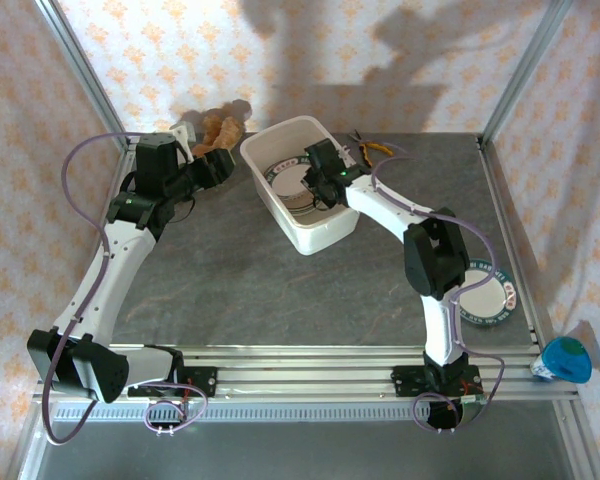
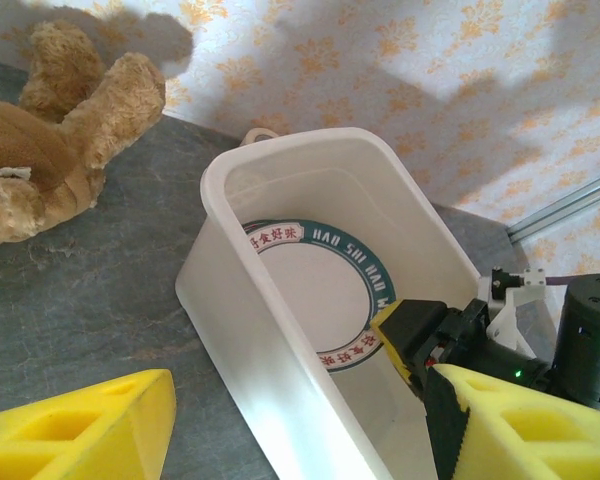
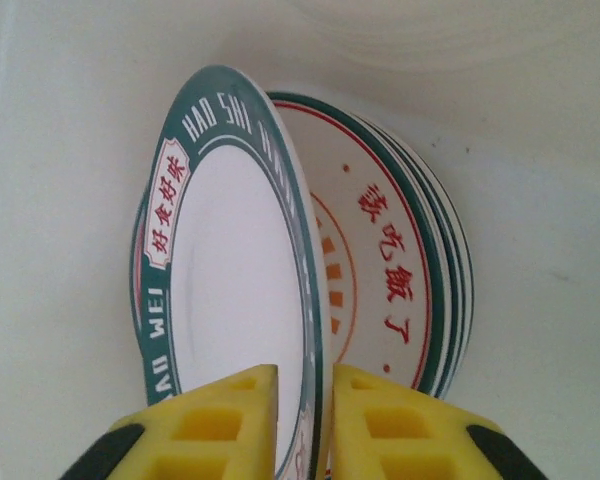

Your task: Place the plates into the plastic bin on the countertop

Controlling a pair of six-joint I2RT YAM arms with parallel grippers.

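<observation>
The white plastic bin (image 1: 280,128) stands at the back middle of the countertop (image 1: 230,270). My right gripper (image 1: 315,185) reaches down into it. In the right wrist view a green-rimmed plate (image 3: 230,260) stands on edge, leaning by a stack of several plates (image 3: 400,270). Its rim runs between my right gripper's (image 3: 305,420) fingers, which are slightly open, with a thin gap at the left pad. My left gripper (image 1: 223,165) hovers open at the bin's left wall (image 2: 270,340), holding nothing. One more plate (image 1: 495,295) lies on the countertop, far right.
A brown teddy bear (image 1: 220,128) lies just left of the bin, close to my left gripper. Yellow-handled pliers (image 1: 370,148) rest behind the bin on the right. A blue-topped object (image 1: 565,358) sits off the right front corner.
</observation>
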